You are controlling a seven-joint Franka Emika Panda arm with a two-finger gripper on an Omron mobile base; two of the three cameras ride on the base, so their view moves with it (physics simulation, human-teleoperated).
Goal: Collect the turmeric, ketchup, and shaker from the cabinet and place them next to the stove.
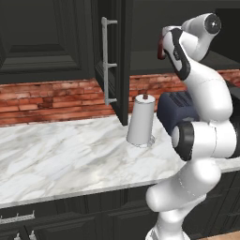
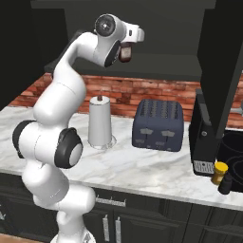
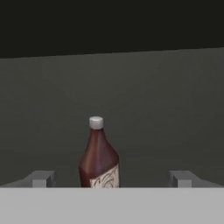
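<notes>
Tool (image 3: 112, 178) fingers (image 3: 41, 178) stand spread wide apart in the hand view, one at 8 o'clock and the other at 4 o'clock, with nothing pinched between them. In the right base view the tool (image 2: 127, 51) is raised at the mouth of the cabinet, with the ketchup right at it.

Going by size, the cabinet (image 1: 115, 56) comes first: dark charcoal, its door swung open edge-on in the left base view, the long silver bar handle (image 1: 107, 61) running down it at about 11 o'clock. Below lies the marble desk (image 1: 56, 154), backed by a red brick wall (image 1: 51, 98).

Next, a dark blue toaster (image 2: 157, 124) sits on the desk at the centre of the right base view, and a white paper towel roll (image 2: 100, 122) stands upright just beside it toward 9 o'clock.

The ketchup (image 3: 99, 157) stands upright inside the cabinet, between the spread fingers in the hand view and a little toward the 8 o'clock one, touching neither as far as can be seen; its pale cap points to 12 o'clock.

Smallest, the turmeric (image 2: 219, 172) with its yellow top rests on the desk at 4 o'clock in the right base view, and the shaker (image 2: 225, 184) stands just beside it, nearer the front edge.
</notes>
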